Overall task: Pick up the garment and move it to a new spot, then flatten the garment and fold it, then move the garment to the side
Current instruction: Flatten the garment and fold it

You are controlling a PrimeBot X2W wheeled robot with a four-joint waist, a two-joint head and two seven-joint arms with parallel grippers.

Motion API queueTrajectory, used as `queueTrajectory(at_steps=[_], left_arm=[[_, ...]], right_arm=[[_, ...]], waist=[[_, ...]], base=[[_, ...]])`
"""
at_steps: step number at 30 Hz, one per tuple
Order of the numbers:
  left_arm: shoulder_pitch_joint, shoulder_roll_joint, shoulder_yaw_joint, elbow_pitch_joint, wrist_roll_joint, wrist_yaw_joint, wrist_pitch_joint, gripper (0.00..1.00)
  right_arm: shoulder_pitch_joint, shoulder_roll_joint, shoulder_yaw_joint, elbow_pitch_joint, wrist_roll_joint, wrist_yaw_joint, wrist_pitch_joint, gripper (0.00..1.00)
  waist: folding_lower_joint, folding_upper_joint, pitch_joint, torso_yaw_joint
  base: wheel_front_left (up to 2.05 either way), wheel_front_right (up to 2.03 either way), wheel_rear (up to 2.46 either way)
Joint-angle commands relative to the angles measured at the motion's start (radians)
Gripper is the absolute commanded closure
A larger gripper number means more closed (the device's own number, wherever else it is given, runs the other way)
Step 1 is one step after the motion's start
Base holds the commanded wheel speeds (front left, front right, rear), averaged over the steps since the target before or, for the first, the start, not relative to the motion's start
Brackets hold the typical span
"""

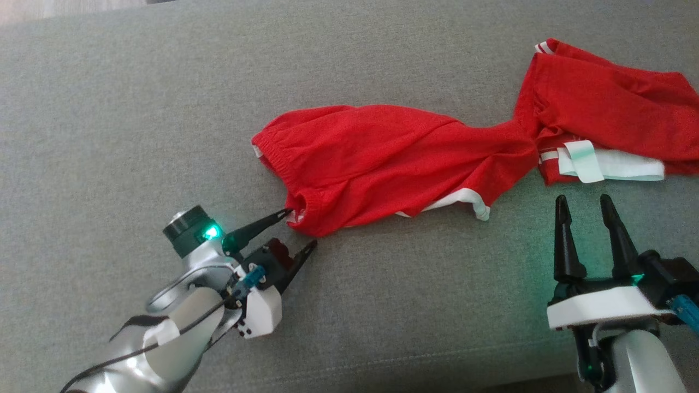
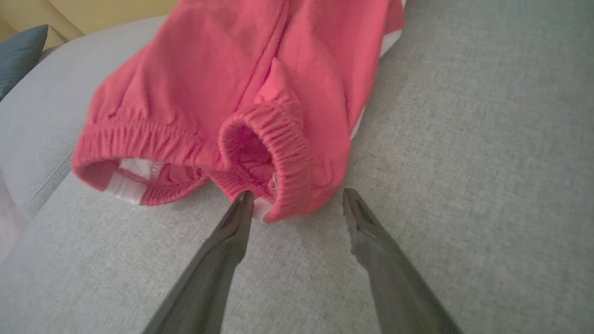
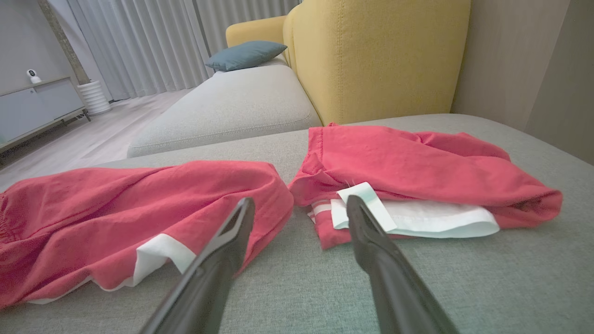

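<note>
Red twisted cloth garment point(image 1: 382, 158) lies on grey fabric sofa seat point(image 1: 136, 109), centre to 2 o'clock. Left tool point(image 1: 302, 228) 7 o'clock, at garment's end; right tool point(image 1: 583, 199) 4 o'clock, apart.

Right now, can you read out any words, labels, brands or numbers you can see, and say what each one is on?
None: no word, number or logo can be read.
The pale tag on the red garment looks blank from here.

Soft, even indoor light with faint shadows; wrist views bow at the edges, colours slightly washed out.
</note>
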State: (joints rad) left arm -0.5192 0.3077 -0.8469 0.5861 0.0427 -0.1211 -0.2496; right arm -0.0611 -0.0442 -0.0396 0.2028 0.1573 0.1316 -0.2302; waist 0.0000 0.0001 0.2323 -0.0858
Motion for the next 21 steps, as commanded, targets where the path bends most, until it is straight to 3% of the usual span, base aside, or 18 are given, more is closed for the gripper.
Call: queueTrajectory(at_steps=[1,15,16,17,18,21], left_arm=[[-0.056,0.031,0.025,-0.021,0.008,0.008,-0.012,0.0],[-0.105,0.03,-0.01,0.055,0.015,0.038,-0.012,0.0],[-0.108,0.028,-0.012,0.063,0.013,0.037,-0.012,0.15],[-0.11,0.025,-0.013,0.069,0.008,0.036,-0.012,0.79],[-0.111,0.021,-0.014,0.074,0.003,0.035,-0.012,1.0],[-0.113,0.011,-0.013,0.075,-0.013,0.036,-0.012,1.0]], right_arm=[[-0.03,-0.006,0.018,-0.03,0.002,-0.001,-0.013,0.0],[-0.037,-0.006,0.026,-0.033,0.004,-0.001,-0.01,0.0],[-0.037,-0.006,0.027,-0.033,0.005,-0.001,-0.01,0.0],[-0.037,-0.006,0.028,-0.033,0.006,-0.001,-0.01,0.0],[-0.037,-0.006,0.028,-0.032,0.007,-0.001,-0.01,0.0],[-0.036,-0.006,0.027,-0.03,0.009,-0.001,-0.011,0.0]], waist=[[0.0,-0.0001,0.001,0.0],[0.0,-0.0001,0.015,-0.008],[0.0,-0.0001,0.015,-0.009],[0.0,-0.0001,0.015,-0.009],[0.0,-0.0001,0.015,-0.008],[0.0,-0.0001,0.011,-0.004]], base=[[0.0,0.0,0.0],[0.0,0.0,0.0],[0.0,0.0,0.0],[0.0,0.0,0.0],[0.0,0.0,0.0],[0.0,0.0,0.0]])
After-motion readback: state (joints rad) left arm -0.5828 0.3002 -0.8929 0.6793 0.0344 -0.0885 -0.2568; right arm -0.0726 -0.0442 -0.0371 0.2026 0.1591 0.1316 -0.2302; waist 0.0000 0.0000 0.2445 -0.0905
